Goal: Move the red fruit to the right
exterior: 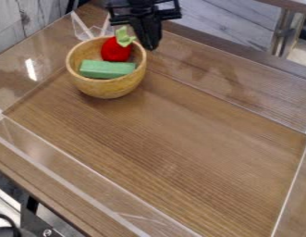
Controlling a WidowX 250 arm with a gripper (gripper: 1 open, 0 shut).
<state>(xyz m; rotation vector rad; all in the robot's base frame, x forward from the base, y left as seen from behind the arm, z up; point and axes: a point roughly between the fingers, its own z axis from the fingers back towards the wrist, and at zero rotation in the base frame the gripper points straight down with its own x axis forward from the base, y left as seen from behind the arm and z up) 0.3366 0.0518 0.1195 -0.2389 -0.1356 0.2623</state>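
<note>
Camera view shows the black gripper (150,39) at the upper middle of the frame, pointing steeply down with its fingers clear of the red fruit (115,48). The fruit rests just left of the fingers, its light green leafy top toward them, in the far side of the tan bowl (83,88). A flat green block (104,69) lies inside the bowl. The bowl stands in the upper left of the wooden tabletop (180,139).

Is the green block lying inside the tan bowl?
Yes, the green block lies inside the tan bowl, near the red fruit.
</note>
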